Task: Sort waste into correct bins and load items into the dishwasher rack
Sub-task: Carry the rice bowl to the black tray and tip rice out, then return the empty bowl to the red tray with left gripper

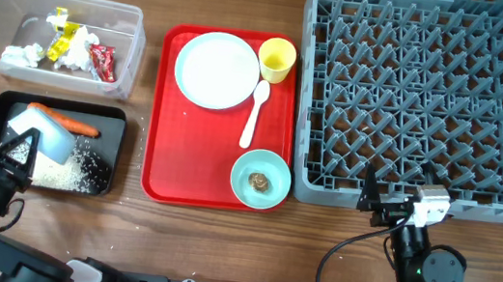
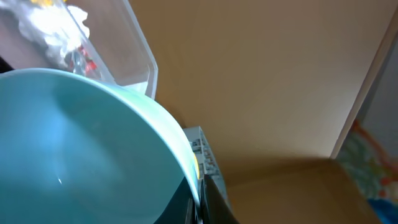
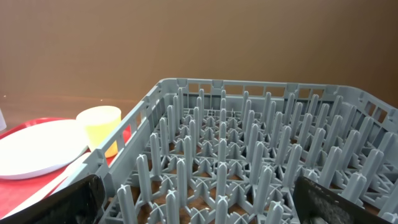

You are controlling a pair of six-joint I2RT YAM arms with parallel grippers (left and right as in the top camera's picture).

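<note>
The left gripper [image 1: 22, 148] is pinched tight on the rim of the blue bowl [image 1: 49, 139], holding it tipped on edge over the black tray [image 1: 116, 118]. A heap of rice [image 1: 82, 169] lies just past the bowl's mouth, and a carrot [image 1: 69, 122] sits beyond the fingertips. From where I stand the bowl looks light and rigid, probably plastic, smooth and a bit slick. A pinch on the rim seems the right hold, though it could twist in the fingers if swung fast. The right gripper [image 1: 372, 198] hangs spread wide, the rack [image 1: 434, 87] directly ahead of its fingers and nothing between them.
</note>
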